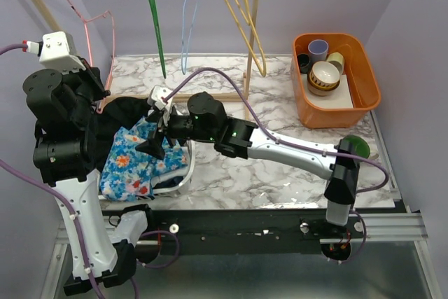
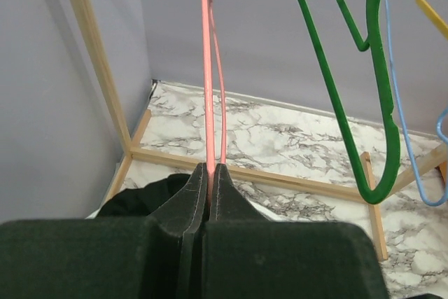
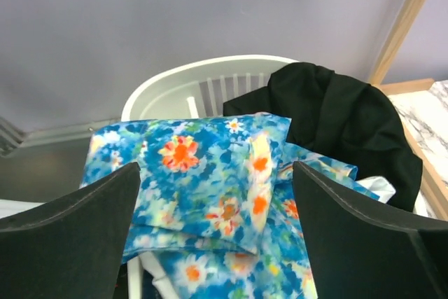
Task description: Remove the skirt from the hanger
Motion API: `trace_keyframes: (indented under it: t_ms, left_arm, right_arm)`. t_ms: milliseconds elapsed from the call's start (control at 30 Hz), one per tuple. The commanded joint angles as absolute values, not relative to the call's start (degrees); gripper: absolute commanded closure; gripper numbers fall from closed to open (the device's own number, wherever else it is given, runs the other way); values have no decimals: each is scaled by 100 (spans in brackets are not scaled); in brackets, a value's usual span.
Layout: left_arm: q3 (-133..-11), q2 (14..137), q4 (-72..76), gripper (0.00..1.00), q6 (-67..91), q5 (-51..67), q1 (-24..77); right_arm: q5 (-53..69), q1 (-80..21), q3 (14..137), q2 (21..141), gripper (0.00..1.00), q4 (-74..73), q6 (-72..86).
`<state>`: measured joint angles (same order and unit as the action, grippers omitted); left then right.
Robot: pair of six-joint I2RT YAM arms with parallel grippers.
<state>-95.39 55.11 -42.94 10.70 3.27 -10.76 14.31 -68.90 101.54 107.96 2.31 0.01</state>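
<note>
The black skirt (image 1: pixel 129 111) lies bunched in a white basket (image 1: pixel 183 173) at the left, off any hanger. It also shows in the right wrist view (image 3: pixel 336 117) and the left wrist view (image 2: pixel 140 197). The light-blue hanger (image 1: pixel 187 26) hangs bare on the rail, also in the left wrist view (image 2: pixel 395 103). My left gripper (image 2: pixel 209 169) is shut on the wire of a pink hanger (image 2: pixel 207 68), which hangs at the rail's left end (image 1: pixel 87 26). My right gripper (image 3: pixel 215 166) is open and empty just above a blue floral garment (image 3: pixel 210 173) in the basket.
A green hanger (image 1: pixel 154 26) and a yellow hanger (image 1: pixel 245 19) hang on the wooden rack (image 1: pixel 253 26). An orange bin (image 1: pixel 364 68) with cups and bowls stands at the back right. A green object (image 1: pixel 355 146) sits by the right arm's base.
</note>
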Motion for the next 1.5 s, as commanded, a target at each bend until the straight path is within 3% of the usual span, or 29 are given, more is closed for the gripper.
trace_keyframes:
  t_ms: [0, 300, 567, 1100, 1400, 1433, 1467]
  left_arm:
    - [-9527, 5598, -4228, 100, 686, 458, -1063]
    - [-9729, 6072, -3621, 100, 282, 1108, -1064]
    - [-10072, 6346, -3472, 100, 237, 1142, -1063]
    - [-10205, 7005, -3015, 100, -141, 1011, -1063]
    - [-10326, 7365, -3329, 100, -123, 274, -1064]
    - [-10327, 7357, -3401, 96, -88, 159, -1063]
    - [-10327, 7304, -3445, 73, -36, 89, -1063]
  right_arm:
    - [1371, -6908, 9511, 10196, 0, 395, 211]
    - [1450, -6900, 8000, 8781, 0, 808, 571]
    - [1477, -6908, 7559, 7990, 0, 975, 607]
    - [1275, -6908, 7119, 7532, 0, 1055, 554]
    - [1231, -6908, 7137, 7383, 0, 888, 659]
    - [1170, -6908, 7137, 7357, 0, 827, 685]
    - [1004, -6908, 7180, 7330, 0, 661, 746]
